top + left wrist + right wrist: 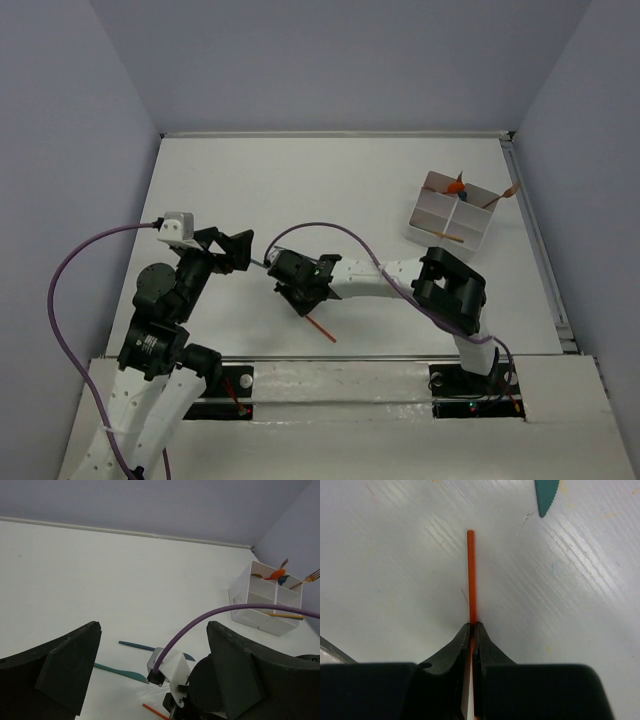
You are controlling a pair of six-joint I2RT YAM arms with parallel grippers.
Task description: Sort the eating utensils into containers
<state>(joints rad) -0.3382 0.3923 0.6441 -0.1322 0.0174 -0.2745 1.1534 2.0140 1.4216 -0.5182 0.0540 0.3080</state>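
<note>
A thin orange stick point(471, 575) lies on the white table, and my right gripper point(472, 626) is shut on it, jaws pinched on its near part. From above, the stick point(324, 329) pokes out below the right gripper point(303, 300), left of centre. Two teal utensils point(117, 672) point(136, 645) lie just beyond it; a serrated teal tip point(546, 495) shows in the right wrist view. The white four-compartment container point(470, 228) stands at the far right and holds several orange utensils point(276, 574). My left gripper point(232, 250) hovers open and holds nothing, its fingers point(65, 670) wide apart.
A purple cable point(240, 609) arcs from the right wrist camera mount point(175, 666) across the left wrist view. Another purple cable point(70, 270) loops left of the left arm. An orange fork point(510, 191) leans over the container's right rim. The table's raised edge point(530, 220) runs beside the container.
</note>
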